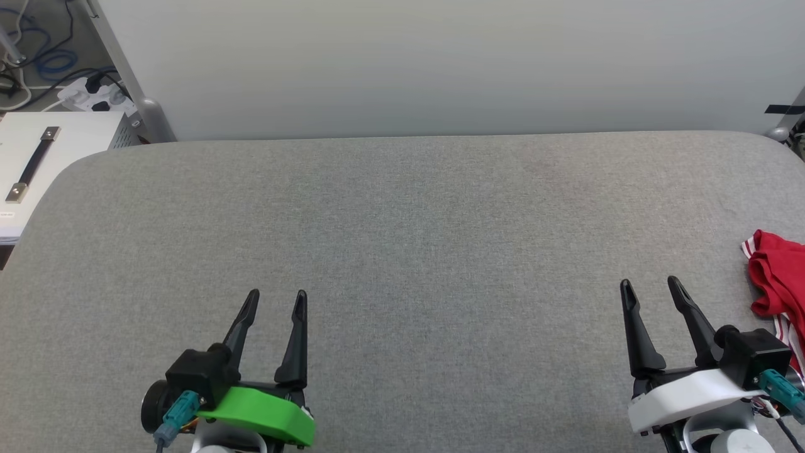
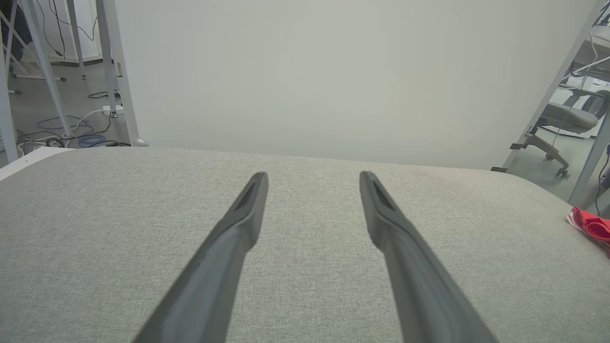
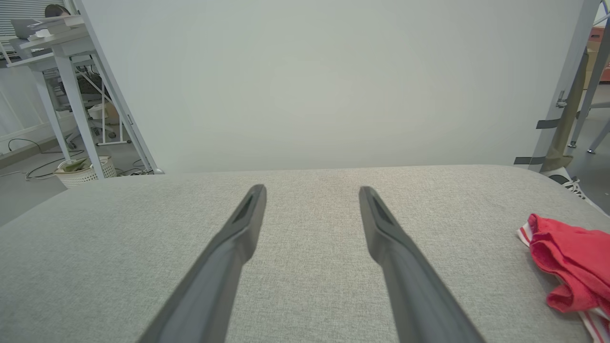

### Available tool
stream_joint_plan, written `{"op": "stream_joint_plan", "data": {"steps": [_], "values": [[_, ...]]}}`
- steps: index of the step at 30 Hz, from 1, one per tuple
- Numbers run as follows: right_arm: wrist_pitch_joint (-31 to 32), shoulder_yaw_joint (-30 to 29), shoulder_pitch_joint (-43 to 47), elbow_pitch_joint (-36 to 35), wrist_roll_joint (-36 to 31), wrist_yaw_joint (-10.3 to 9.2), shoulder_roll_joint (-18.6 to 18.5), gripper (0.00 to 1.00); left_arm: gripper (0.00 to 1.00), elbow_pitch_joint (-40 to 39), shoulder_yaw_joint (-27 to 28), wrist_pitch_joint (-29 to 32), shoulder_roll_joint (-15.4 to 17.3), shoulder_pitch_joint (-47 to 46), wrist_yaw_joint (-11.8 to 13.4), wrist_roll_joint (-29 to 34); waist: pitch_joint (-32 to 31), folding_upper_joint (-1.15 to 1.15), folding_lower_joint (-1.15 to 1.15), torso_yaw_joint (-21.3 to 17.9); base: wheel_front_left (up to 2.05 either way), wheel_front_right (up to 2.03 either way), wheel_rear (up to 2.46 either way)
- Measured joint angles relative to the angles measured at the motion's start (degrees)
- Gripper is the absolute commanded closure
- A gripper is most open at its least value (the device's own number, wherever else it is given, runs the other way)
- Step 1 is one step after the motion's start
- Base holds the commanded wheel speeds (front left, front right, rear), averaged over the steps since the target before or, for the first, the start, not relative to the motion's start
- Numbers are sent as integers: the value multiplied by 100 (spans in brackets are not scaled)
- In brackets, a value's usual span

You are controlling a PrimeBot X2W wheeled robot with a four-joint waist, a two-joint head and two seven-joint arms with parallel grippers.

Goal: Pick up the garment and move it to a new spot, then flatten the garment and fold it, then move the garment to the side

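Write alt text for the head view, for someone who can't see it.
A folded red garment lies at the right edge of a grey fabric table, right of the open, empty right gripper. The left gripper, also open and empty, sits at the lower left; a pale wall stands behind.

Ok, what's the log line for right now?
step: move to side done | garment: folded, right edge of grey surface | left gripper: open, empty | right gripper: open, empty

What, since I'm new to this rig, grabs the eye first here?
A folded red garment with striped trim lies at the right edge of the grey fabric-covered table. The left hand and right hand hover open over its near side, both empty.
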Motion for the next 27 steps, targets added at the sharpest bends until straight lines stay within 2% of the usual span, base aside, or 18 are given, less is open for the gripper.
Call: {"op": "stream_joint_plan", "data": {"steps": [1,2,27], "values": [[-14,5,-1,1,0,0,3,0,0,0,-3,0,0,0,0,-1,2,0,0,-2,0,0,0],[-25,9,-3,2,-1,0,7,100,100,-1,-10,0,0,0,0,-8,4,0,0,-4,0,0,0],[162,-24,-3,-16,-169,0,49,100,100,-77,45,248,5,-1,102,156,0,0,0,-7,0,0,0]]}}
